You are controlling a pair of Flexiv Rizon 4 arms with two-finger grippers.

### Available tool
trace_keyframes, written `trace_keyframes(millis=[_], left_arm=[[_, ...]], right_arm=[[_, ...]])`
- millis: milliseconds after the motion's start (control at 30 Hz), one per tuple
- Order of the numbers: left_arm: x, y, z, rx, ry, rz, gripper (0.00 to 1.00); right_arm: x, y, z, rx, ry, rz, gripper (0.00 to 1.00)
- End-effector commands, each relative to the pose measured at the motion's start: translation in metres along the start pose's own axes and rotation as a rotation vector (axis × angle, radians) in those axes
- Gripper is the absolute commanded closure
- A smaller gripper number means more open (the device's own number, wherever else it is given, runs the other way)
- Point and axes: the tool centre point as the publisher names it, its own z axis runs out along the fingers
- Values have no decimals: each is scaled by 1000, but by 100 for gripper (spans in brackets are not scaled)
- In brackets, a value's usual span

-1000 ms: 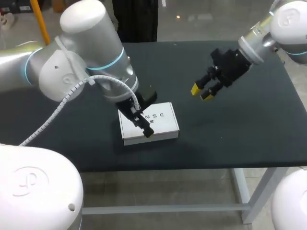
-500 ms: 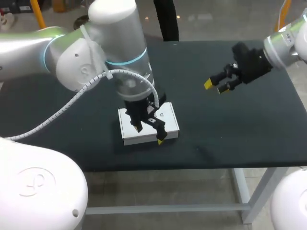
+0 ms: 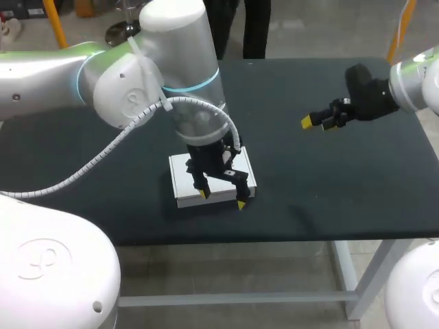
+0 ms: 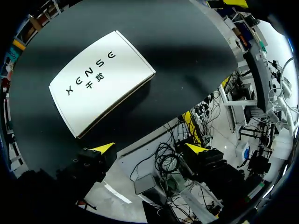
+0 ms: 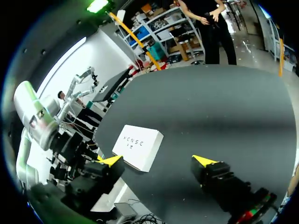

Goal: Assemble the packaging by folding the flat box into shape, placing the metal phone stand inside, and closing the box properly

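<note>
left end effector (image 3: 222,199) points down over the box (image 3: 181,179), fingers apart; right end effector (image 3: 315,124) aside, also apart

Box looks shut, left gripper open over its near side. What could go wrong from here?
1. The box lies close to the front edge of the table. A nudge from the open left gripper, which hangs over the box's near side, could slide it off.
2. The right gripper is open and well apart from the box, so nothing braces it.
3. No phone stand shows on the table, and whether it is inside the box cannot be told.
</note>
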Motion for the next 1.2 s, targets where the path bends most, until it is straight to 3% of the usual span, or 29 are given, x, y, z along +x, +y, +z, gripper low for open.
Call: trace_keyframes(millis=[33, 267, 667, 900, 1200], left_arm=[[7, 6, 14, 20, 13, -41, 0], [14, 12, 34, 54, -19, -171, 0], [-2, 11, 68, 108, -57, -275, 0], [-20, -5, 77, 131, -70, -317, 0], [-22, -29, 83, 129, -122, -367, 0]], right_arm=[[-2, -8, -11, -271, -121, -193, 0], [-29, 1, -16, -381, -155, -367, 0], [-58, 14, -19, -414, -194, -482, 0], [-63, 15, -21, -415, -187, -467, 0], [-63, 15, -21, -415, -187, -467, 0]])
